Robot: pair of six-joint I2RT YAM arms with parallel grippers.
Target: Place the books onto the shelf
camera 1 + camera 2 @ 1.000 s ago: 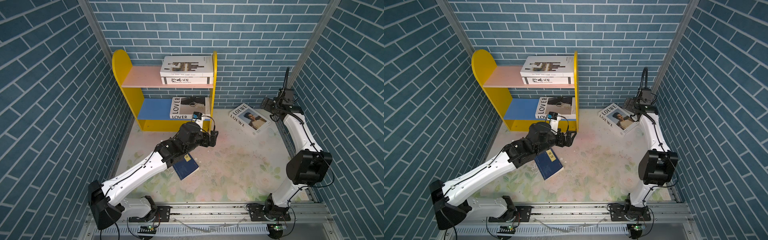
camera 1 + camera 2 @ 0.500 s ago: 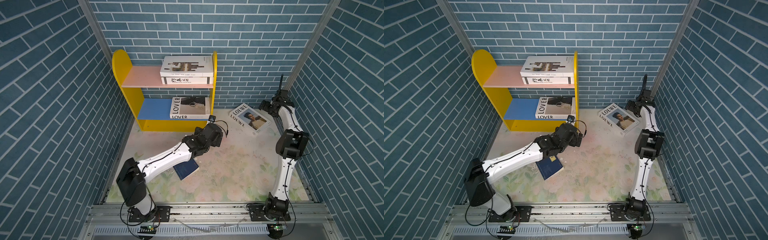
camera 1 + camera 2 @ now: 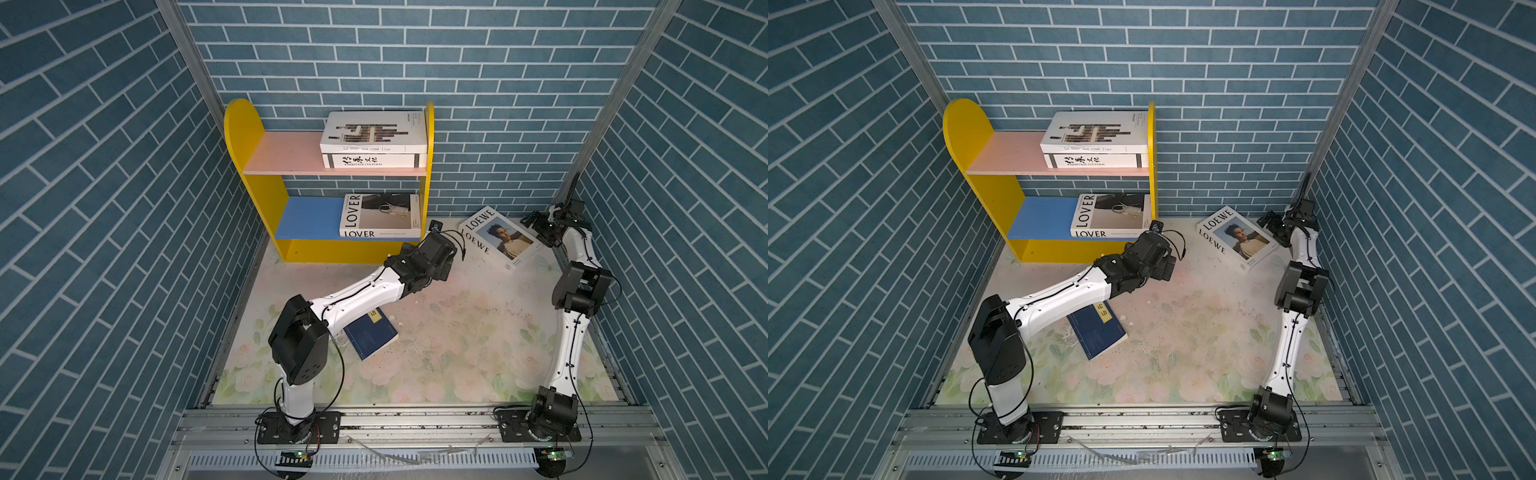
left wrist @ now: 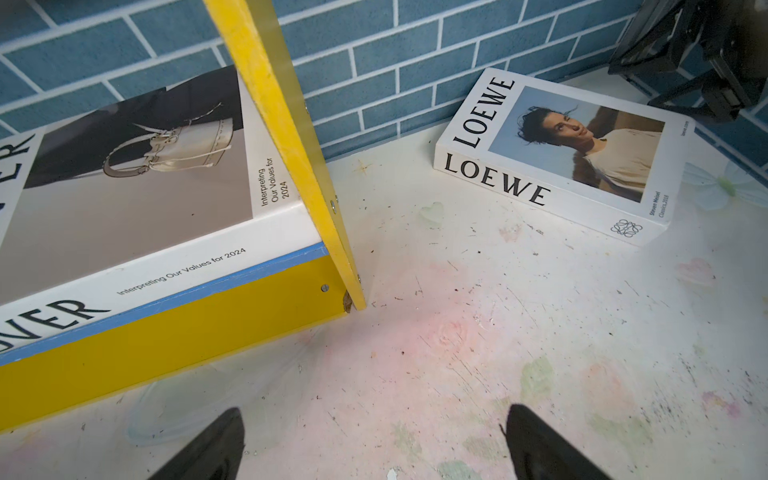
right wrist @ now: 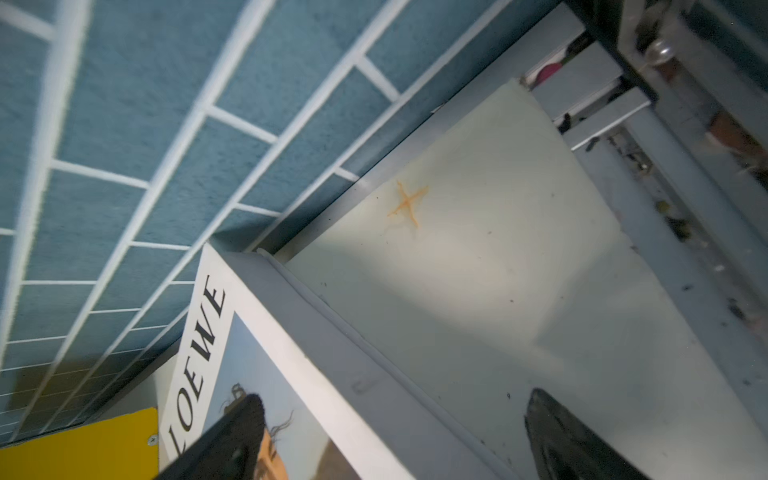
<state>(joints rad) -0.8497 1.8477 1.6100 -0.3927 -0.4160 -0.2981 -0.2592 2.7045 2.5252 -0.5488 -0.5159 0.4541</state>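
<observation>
**Now the LOEWE book: get deep on its edge before closing**

Nearest the front, the thin navy book with the yellow label lies flat on the floral mat, partly under the left arm's white forearm; it can wait. Further in, the left gripper stands wide open and empty over bare mat, just beside the front corner of the small wooden shelf with yellow side panels.

Beyond, the large white book with the LOEWE portrait cover lies flat near the blue brick-patterned back wall. The right gripper is at its far edge, spread wide and holding nothing. One finger shows over the cover, the other over mat past the edge.

The step looks like a pinch on that edge. The book seems thick and heavy, so work one finger under, reach well onto the cover, then close and lift low. The left gripper could brace the spine side against skidding.

On the shelf, the blue lower board has room beside the white LOVER book.
</observation>
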